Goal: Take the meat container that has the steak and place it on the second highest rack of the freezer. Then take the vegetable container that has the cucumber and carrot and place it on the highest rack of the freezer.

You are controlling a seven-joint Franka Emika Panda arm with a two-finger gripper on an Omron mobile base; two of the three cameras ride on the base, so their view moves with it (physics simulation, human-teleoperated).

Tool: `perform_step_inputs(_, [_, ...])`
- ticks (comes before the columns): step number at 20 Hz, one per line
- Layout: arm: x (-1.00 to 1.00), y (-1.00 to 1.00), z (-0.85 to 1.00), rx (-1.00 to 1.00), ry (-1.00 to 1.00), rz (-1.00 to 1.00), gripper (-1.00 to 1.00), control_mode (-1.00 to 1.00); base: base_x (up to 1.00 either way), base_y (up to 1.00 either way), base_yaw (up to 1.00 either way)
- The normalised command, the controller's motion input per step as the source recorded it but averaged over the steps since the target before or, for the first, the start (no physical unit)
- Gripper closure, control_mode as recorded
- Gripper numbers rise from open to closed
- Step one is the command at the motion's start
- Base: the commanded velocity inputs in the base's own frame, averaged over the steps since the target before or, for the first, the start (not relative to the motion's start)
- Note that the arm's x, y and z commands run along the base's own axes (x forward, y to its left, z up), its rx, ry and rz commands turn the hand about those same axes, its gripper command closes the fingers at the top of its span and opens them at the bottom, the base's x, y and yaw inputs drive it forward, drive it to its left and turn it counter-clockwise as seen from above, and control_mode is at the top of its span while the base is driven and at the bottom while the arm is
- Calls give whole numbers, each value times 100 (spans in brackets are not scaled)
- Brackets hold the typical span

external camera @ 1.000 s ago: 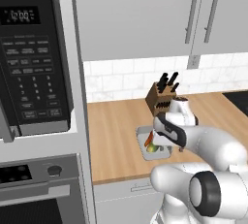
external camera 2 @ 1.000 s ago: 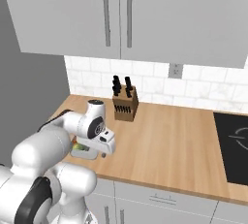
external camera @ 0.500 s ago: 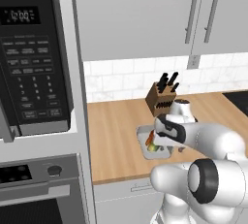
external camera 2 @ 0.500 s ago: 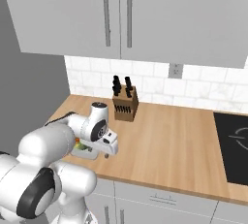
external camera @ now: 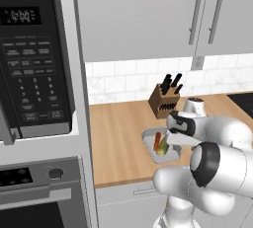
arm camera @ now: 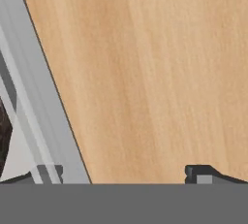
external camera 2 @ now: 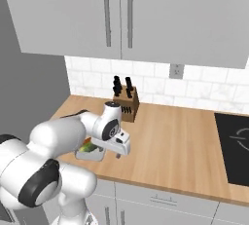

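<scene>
The vegetable container (external camera: 168, 157) is a shallow grey tray on the wooden counter, holding an orange carrot (external camera: 157, 140) and a green-yellow cucumber (external camera: 163, 148). My gripper (external camera 2: 112, 153) hangs low at the tray's right side, pointing down. In the hand view the gripper (arm camera: 123, 174) is open. One fingertip (arm camera: 46, 172) sits over the tray's grey rim (arm camera: 34, 97) and the other over bare wood. Nothing is held. From the right, the tray (external camera 2: 90, 156) peeks out under my arm. The meat container with the steak and the freezer are out of view.
A knife block (external camera: 164, 103) stands at the back of the counter (external camera 2: 170, 136), behind the tray. A black microwave (external camera: 34, 59) and an oven (external camera: 39, 192) fill the left wall. A dark cooktop (external camera 2: 236, 146) lies at the far right. Grey cabinets hang overhead.
The hand has shifted a little to the right, toward the tray's right rim. The jaws stayed open and the tray has shifted slightly to the right and turned a little.
</scene>
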Motion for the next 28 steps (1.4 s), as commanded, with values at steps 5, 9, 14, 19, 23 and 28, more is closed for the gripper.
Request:
perform_step_inputs(5, [-4, -11, 0, 0, 0, 2, -100, -100, 0, 0, 0])
perform_step_inputs(9, [-34, 4, -2, 0, 0, 15, -100, -100, 0, 0, 0])
perform_step_inputs(14, [-24, 13, 0, 0, 0, 13, -100, -100, 0, 0, 0])
perform_step_inputs(19, [0, 4, -7, 0, 0, 4, -100, -100, 0, 0, 0])
perform_step_inputs(23, [0, 0, 0, 0, 1, 2, -100, -100, 0, 0, 0])
perform_step_inputs(28, [0, 0, 0, 0, 0, 2, 100, -100, 0, 0, 0])
